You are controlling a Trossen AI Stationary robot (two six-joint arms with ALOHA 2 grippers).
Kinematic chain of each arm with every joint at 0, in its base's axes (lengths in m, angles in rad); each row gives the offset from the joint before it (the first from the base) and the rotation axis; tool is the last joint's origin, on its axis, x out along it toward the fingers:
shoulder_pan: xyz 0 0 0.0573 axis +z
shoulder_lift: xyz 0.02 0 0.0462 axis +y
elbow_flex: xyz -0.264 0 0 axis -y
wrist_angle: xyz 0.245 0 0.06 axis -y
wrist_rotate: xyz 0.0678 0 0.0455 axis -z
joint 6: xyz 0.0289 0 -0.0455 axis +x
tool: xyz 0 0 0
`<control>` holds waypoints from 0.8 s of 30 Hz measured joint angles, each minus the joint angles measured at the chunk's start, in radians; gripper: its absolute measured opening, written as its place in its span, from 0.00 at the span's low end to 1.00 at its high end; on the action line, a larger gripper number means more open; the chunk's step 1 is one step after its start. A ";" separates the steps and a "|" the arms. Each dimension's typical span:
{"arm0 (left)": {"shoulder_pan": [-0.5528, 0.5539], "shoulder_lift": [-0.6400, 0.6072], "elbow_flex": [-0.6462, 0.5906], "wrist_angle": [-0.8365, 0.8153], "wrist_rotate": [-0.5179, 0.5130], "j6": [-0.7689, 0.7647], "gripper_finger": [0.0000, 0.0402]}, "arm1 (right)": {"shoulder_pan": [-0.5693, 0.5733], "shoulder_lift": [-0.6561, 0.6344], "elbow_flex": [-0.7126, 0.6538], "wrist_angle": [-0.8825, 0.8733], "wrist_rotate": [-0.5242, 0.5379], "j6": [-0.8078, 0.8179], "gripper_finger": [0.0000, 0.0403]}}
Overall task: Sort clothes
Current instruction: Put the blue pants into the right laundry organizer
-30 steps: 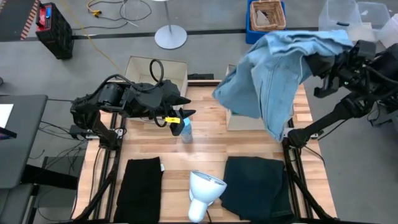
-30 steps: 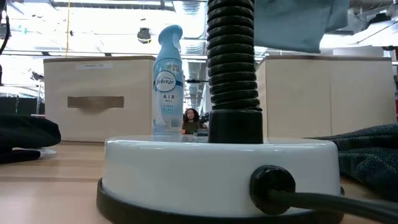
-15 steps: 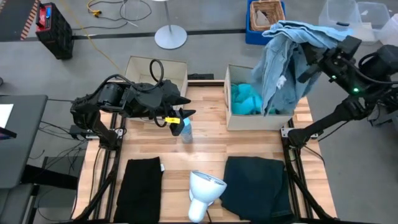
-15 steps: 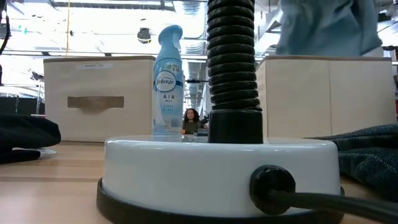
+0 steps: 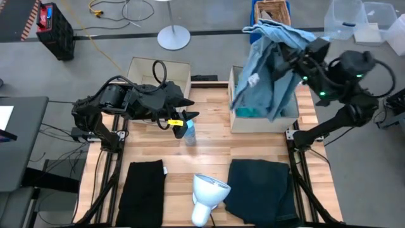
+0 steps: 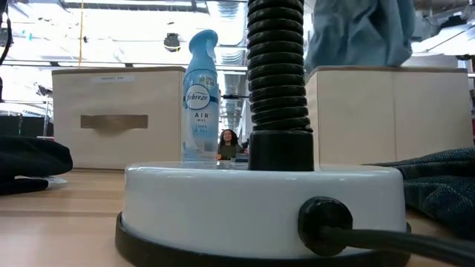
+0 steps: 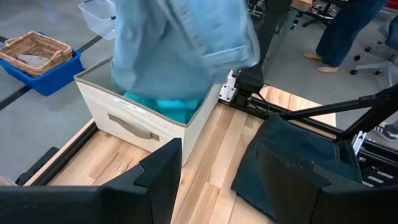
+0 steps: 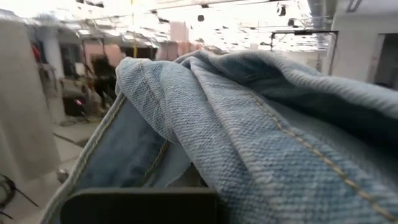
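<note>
Right arm dangling denim over the right-hand box; left arm idling by the spray bottle.

The right gripper [image 5: 292, 52] is clamping a pale grey-blue denim garment [image 5: 266, 69] and holding it above the right beige box [image 5: 233, 120], the cloth hanging down into the box's opening. A turquoise garment [image 7: 174, 107] is lying inside that same box, under the denim. Nearer the table's front edge than this box, a dark teal-black garment [image 5: 259, 190] is lying flat; further left of it, past the white lamp [image 5: 209, 193], a black garment [image 5: 140, 190] is lying folded. The left gripper [image 5: 183, 117] is waiting with fingers parted and nothing between them, left of the box, just beside the blue spray bottle [image 5: 189, 133]. A second beige box [image 5: 140, 65] is sitting behind that arm.
</note>
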 joint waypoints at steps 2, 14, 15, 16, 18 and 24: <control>0.000 0.000 0.000 0.000 0.000 0.000 0.49 | -0.027 0.016 0.000 -0.047 0.015 0.004 0.07; 0.000 0.000 0.000 0.000 0.000 -0.001 0.49 | -0.179 0.106 0.000 -0.835 0.077 0.466 0.07; 0.000 0.000 0.000 0.000 0.000 -0.001 0.49 | -0.187 0.115 0.000 -0.893 0.077 0.502 0.07; 0.000 0.000 0.000 -0.001 0.000 0.000 0.49 | -0.193 0.124 0.000 -0.944 0.077 0.534 0.07; 0.000 0.000 0.000 -0.001 0.000 0.000 0.49 | -0.204 0.141 0.000 -1.028 0.076 0.586 0.07; 0.000 0.000 0.000 -0.010 0.000 0.000 0.49 | -0.236 0.200 -0.004 -1.173 -0.015 0.661 0.07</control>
